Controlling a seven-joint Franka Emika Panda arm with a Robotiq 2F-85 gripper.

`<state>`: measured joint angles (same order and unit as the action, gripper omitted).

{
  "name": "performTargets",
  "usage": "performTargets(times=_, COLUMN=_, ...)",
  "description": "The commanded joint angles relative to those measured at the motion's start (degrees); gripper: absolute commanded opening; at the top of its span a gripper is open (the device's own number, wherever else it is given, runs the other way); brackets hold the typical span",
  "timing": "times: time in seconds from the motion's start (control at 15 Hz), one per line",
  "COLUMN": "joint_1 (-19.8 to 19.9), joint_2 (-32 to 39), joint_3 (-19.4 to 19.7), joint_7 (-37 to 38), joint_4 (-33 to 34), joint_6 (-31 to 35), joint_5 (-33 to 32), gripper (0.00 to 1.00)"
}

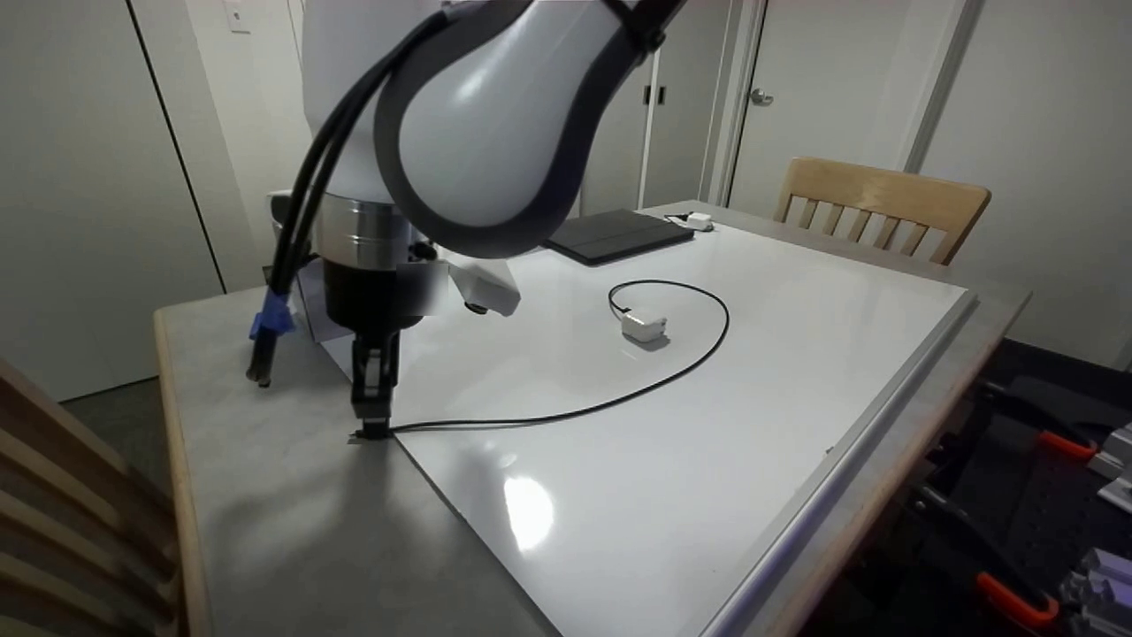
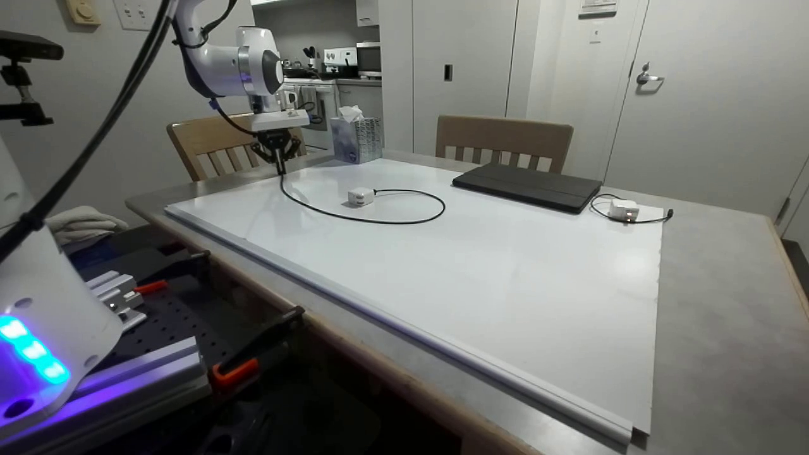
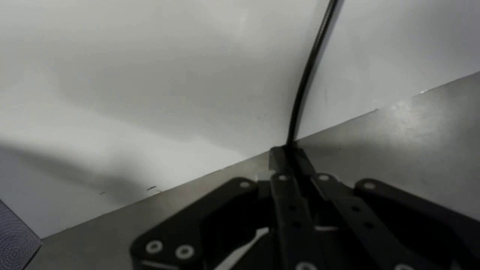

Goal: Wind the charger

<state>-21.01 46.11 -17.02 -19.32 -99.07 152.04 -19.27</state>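
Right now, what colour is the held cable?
Black; the cable shows best in the wrist view.

You have hard glare (image 1: 529, 513) on the white board (image 1: 672, 478) in an exterior view, and soft shadow (image 1: 305, 531) toward the left edge of the table (image 1: 212, 354). Blue lights (image 2: 33, 351) glow on the robot base (image 2: 50, 284) in an exterior view, with darkness below the near table edge. Your wrist view is dim, the claw (image 3: 289, 150) blurred.

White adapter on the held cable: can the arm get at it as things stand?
Probably not yet: the gripper looks shut on the black cable, so it would likely have to let go first. Beyond that, nothing appears to stand between it and the adapter.
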Motion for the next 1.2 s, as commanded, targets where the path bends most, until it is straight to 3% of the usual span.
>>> performTargets(times=0.0, joint_1=-0.30, joint_2=1.11, joint_3=-0.60, joint_7=-1.42, joint_4=1.14, joint_6=-1.96, joint_5=1.35, gripper=0.00)
performTargets(times=0.47, joint_1=-2.95, joint_2=-1.80, joint_3=1.04, joint_7=2.51, joint_4=0.20, joint_6=-5.51, joint_5=0.61, gripper=0.01)
performTargets(times=1.0, joint_1=-11.53, joint_2=-6.45, joint_3=15.22, joint_7=23.33, joint_4=-3.48, joint_6=-1.40, joint_5=-10.22, gripper=0.01)
performTargets(times=1.13, joint_1=-10.95, joint_2=-7.29, joint_3=15.22, joint_7=23.35, joint_4=-5.21, joint_6=-0.39, joint_5=-11.36, gripper=0.01)
